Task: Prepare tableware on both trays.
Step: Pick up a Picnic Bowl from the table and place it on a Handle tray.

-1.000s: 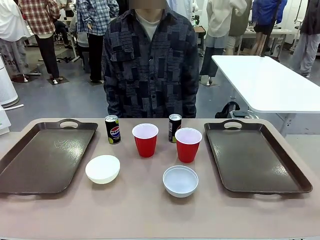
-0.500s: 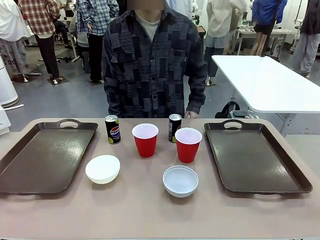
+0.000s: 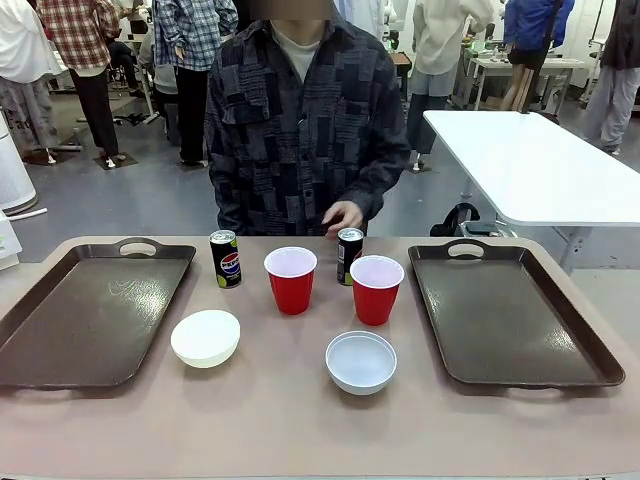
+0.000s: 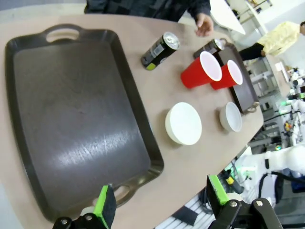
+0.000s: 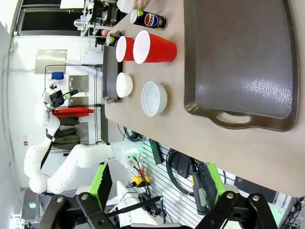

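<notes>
Two dark brown trays lie at the table's ends, the left tray (image 3: 90,310) and the right tray (image 3: 510,310), both bare. Between them stand a Pepsi can (image 3: 225,259), a second dark can (image 3: 349,255), two red cups (image 3: 291,280) (image 3: 376,290) and two white bowls (image 3: 205,338) (image 3: 361,361). The person's hand (image 3: 344,216) hovers just behind the second can. My left gripper (image 4: 161,202) hangs open above the near edge of the left tray (image 4: 71,119). My right gripper (image 5: 157,186) is open too, off the near end of the right tray (image 5: 243,57).
The person stands at the far edge, middle. A white table (image 3: 540,165) stands behind at the right. In the left wrist view the bowls (image 4: 183,123) (image 4: 230,117) and cups (image 4: 200,71) sit beyond the tray's right rim.
The person's hand has come up from the side to just behind the second can. Tableware, trays and both arms have not moved.
</notes>
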Action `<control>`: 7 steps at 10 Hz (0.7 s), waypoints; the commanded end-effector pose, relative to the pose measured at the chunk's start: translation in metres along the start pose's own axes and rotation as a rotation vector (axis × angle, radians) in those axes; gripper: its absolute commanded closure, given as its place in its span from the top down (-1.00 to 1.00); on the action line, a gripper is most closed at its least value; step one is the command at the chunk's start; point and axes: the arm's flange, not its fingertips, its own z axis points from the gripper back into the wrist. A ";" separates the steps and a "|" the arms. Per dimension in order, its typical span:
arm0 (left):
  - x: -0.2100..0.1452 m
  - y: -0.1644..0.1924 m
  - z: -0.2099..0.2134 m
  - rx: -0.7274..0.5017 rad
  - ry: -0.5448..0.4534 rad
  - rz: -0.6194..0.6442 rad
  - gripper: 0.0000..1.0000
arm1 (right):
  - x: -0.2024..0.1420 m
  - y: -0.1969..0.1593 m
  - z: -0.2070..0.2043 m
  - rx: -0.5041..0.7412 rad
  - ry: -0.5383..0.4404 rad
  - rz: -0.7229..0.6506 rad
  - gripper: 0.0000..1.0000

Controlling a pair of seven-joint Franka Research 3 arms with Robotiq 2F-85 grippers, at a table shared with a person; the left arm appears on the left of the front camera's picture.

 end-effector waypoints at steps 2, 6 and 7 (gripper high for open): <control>0.001 0.003 0.002 -0.006 0.002 0.007 1.00 | -0.001 -0.002 0.000 -0.002 0.010 -0.001 1.00; 0.021 -0.020 -0.019 0.074 0.089 -0.004 1.00 | -0.001 -0.002 0.000 -0.002 0.010 -0.001 1.00; 0.038 -0.040 -0.033 0.132 0.139 -0.021 1.00 | -0.001 -0.002 0.000 -0.002 0.010 -0.001 1.00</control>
